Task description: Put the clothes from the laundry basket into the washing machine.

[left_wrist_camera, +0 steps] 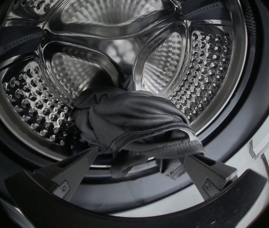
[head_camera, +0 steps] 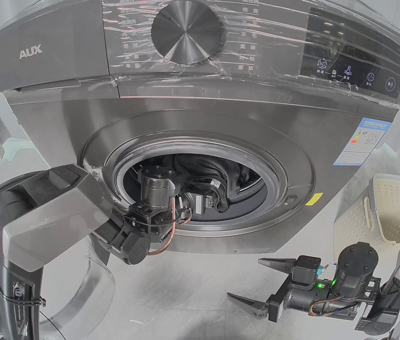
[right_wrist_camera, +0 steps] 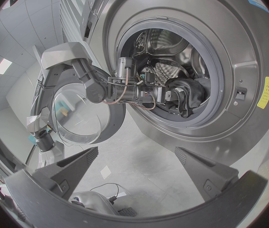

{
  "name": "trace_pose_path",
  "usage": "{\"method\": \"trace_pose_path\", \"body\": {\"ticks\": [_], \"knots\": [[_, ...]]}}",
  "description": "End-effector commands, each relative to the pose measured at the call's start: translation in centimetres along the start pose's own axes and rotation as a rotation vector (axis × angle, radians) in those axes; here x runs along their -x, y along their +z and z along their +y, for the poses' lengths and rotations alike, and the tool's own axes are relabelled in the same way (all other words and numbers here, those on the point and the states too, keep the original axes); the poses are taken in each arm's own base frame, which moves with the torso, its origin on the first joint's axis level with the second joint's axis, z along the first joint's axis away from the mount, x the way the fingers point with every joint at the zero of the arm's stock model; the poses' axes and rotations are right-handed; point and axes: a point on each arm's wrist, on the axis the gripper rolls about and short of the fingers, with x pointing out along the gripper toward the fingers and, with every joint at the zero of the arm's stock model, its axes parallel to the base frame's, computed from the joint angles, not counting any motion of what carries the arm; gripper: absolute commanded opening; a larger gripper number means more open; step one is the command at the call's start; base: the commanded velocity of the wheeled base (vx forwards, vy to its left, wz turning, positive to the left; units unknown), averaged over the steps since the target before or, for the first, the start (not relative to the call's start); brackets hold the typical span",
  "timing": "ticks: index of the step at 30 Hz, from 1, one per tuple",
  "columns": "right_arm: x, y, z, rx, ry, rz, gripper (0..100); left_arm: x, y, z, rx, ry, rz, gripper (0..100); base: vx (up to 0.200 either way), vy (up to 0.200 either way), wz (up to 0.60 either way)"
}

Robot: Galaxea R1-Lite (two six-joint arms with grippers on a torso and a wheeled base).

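Observation:
A dark garment point(left_wrist_camera: 134, 124) lies bunched at the mouth of the washing machine drum point(left_wrist_camera: 109, 13), with a fold hanging over the door seal. My left gripper point(left_wrist_camera: 141, 155) sits at the drum opening, its fingers point(left_wrist_camera: 77, 168) spread wide and open, the cloth draped between and over their tips. From the head view the left gripper point(head_camera: 204, 199) is inside the round opening, under the garment point(head_camera: 209, 171). My right gripper point(head_camera: 246, 278) hangs low in front of the machine, open, with nothing between its fingers point(right_wrist_camera: 74, 168). The cream laundry basket point(head_camera: 388, 208) stands to the right.
The machine's round glass door point(head_camera: 2, 242) is swung open to the left, beside my left arm. The grey floor point(right_wrist_camera: 147, 165) lies in front of the machine. A cable and a small device point(right_wrist_camera: 93, 200) lie on the floor.

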Motion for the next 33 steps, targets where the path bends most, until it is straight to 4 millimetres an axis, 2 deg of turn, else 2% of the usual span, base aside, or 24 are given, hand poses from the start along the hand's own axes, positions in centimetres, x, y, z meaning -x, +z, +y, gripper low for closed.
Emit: {"method": "trace_pose_path", "body": {"ticks": [1, 12, 18, 22, 27, 33], "knots": [[0.0, 0.0, 0.1, 0.001, 0.003, 0.0, 100, 3.0, 1.5, -0.3, -0.013, -0.019, 0.001, 100, 0.0, 0.0, 0.0], [0.0, 0.1, 0.1, 0.001, 0.004, -0.003, 100, 6.4, 1.2, -1.7, -0.041, -0.135, 0.053, 100, 0.0, 0.0, 0.0], [0.1, 0.1, 0.1, 0.001, 0.002, -0.005, 100, 5.9, 2.1, -2.6, -0.024, -0.179, 0.013, 100, 0.0, 0.0, 0.0], [0.1, 0.1, 0.0, 0.0, -0.001, -0.004, 100, 4.6, 1.1, -3.1, -0.019, -0.224, 0.02, 100, 0.0, 0.0, 0.0], [0.0, 0.1, -0.1, -0.003, -0.005, -0.006, 100, 0.4, -0.8, -3.3, -0.009, -0.206, -0.029, 100, 0.0, 0.0, 0.0], [-0.2, 0.4, -0.6, -0.006, -0.024, -0.023, 100, -2.5, -2.7, -2.8, -0.004, -0.172, -0.027, 100, 0.0, 0.0, 0.0]]}}
